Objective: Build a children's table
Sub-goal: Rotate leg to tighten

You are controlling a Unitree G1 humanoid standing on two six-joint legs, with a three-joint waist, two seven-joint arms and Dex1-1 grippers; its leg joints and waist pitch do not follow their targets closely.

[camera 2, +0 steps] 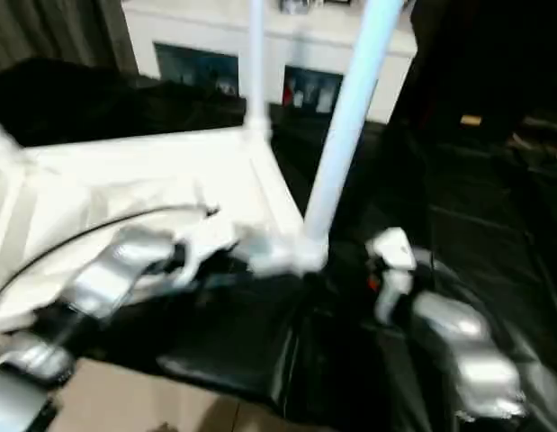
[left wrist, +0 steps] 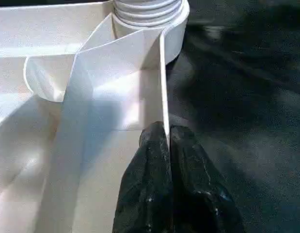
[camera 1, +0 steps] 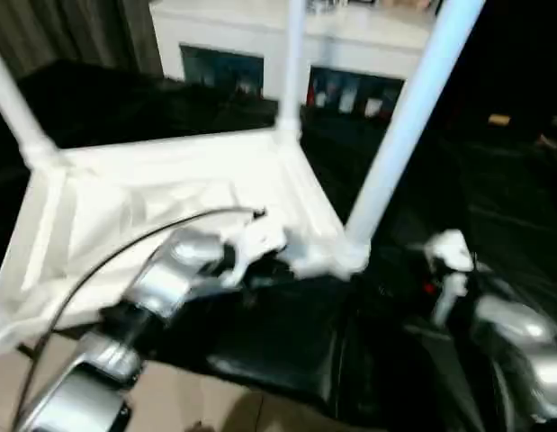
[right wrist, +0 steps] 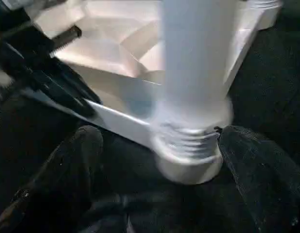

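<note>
Right gripper: our fingers spread wide, one each side of the near leg, its threaded base between them, long axis upright. Left gripper: fingers pinching the tabletop rim just beside that corner. We judge the right arm nearer.

Near corner leg stands upright btw both arms, blocking the way across. Left gripper is pinched on the tabletop rim just beside that leg. Right gripper fingers are spread around the leg base; black cloth beyond that leg is free.
</note>
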